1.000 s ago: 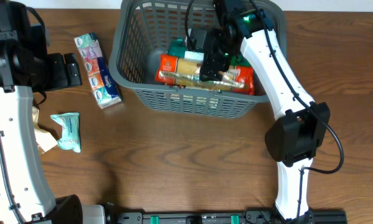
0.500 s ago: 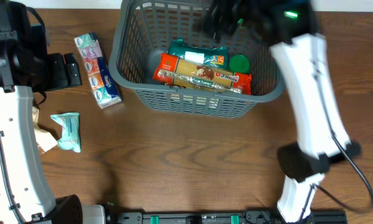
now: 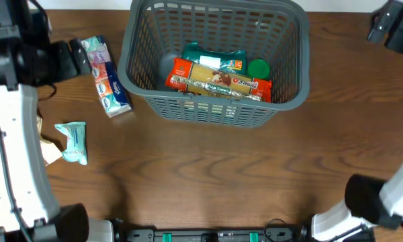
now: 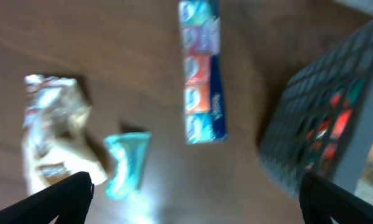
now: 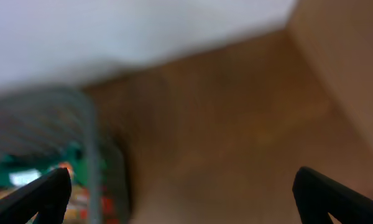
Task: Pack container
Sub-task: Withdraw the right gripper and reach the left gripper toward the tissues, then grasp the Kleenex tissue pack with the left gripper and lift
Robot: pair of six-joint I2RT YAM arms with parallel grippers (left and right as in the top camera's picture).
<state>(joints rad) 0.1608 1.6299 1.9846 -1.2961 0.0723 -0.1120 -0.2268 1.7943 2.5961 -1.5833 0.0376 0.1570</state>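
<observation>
Wood table (image 3: 208, 181) | container (image 3: 215, 111) apart frm L fingers (image 4: 62, 200), R fingers (image 5: 336, 202) | both spread open

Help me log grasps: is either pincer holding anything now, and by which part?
Nothing is held. The left pincer and the right pincer are both open and empty; the pasta packet lies in the basket.

container (image 3: 215, 111): grey matt plastic | table (image 3: 208, 175): brown wood grain, smooth | pasta packet (image 3: 218, 82): glossy film
</observation>
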